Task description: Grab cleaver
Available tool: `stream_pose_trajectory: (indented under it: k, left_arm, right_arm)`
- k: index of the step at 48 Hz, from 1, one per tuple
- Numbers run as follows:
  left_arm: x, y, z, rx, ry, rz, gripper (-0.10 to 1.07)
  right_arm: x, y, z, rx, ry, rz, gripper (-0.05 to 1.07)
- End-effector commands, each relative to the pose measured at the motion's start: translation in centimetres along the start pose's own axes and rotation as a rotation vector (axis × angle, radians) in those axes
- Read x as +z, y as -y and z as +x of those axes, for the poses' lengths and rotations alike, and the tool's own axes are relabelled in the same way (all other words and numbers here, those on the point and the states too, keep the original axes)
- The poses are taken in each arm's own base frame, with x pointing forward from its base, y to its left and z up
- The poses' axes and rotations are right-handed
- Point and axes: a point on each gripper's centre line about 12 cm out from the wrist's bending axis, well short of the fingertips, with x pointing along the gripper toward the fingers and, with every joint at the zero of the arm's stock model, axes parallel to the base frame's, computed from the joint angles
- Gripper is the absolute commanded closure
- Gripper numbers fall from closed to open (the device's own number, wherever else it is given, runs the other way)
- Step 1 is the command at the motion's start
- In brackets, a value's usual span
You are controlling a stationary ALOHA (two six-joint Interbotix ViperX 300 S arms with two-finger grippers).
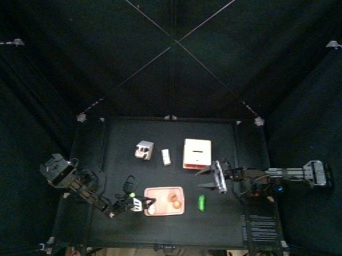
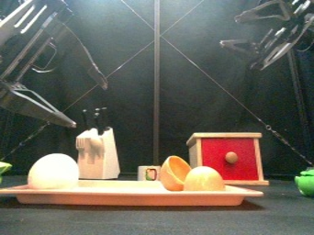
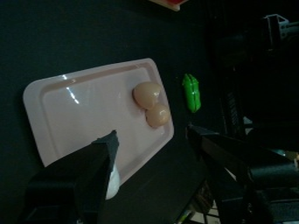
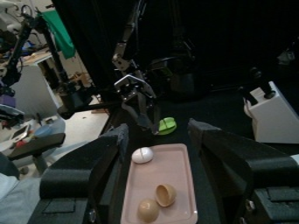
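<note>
The knife block is a small pale grey block with a dark handle part, at the table's back left. In the front view the knife block stands upright with dark handles on top, behind the tray. My left gripper (image 1: 130, 195) is open over the pink tray's left end, well in front of the knife block. The left wrist view shows the left gripper (image 3: 152, 138) with jaws wide apart and nothing between them. My right gripper (image 1: 214, 178) is open at the tray's right end. In its wrist view the right gripper (image 4: 158, 131) is empty.
A pink tray (image 1: 151, 191) at the front holds a white egg (image 2: 53, 171) and tan shell halves (image 2: 190, 174). A white box with a red face (image 2: 227, 157) stands at the back right. A tiny white oblong (image 1: 164, 157) lies beside the knife block, and a green piece (image 1: 201, 204) lies right of the tray.
</note>
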Motion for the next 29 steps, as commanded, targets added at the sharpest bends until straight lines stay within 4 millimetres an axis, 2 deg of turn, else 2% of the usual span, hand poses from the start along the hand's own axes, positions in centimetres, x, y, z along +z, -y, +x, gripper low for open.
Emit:
stream_pose_trajectory:
  k: [1,8,20,29]
  left_arm:
    - [1.6,1.0,-0.5,-0.027,-0.02,-0.04,0.02]
    - [4.2,1.5,-0.2,-0.068,-0.054,-0.001,0.02]
    - [8.2,3.8,0.3,-0.158,-0.043,0.141,0.02]
    - [12.0,7.2,-1.4,-0.269,0.051,0.231,0.03]
  right_arm:
    - [0.8,-0.1,0.2,0.006,0.024,-0.003,0.12]
    - [0.9,0.0,0.3,0.001,0.028,-0.003,0.12]
    - [0.8,0.0,0.2,-0.002,0.025,0.001,0.12]
    - [0.7,0.1,0.1,-0.004,0.024,0.002,0.12]
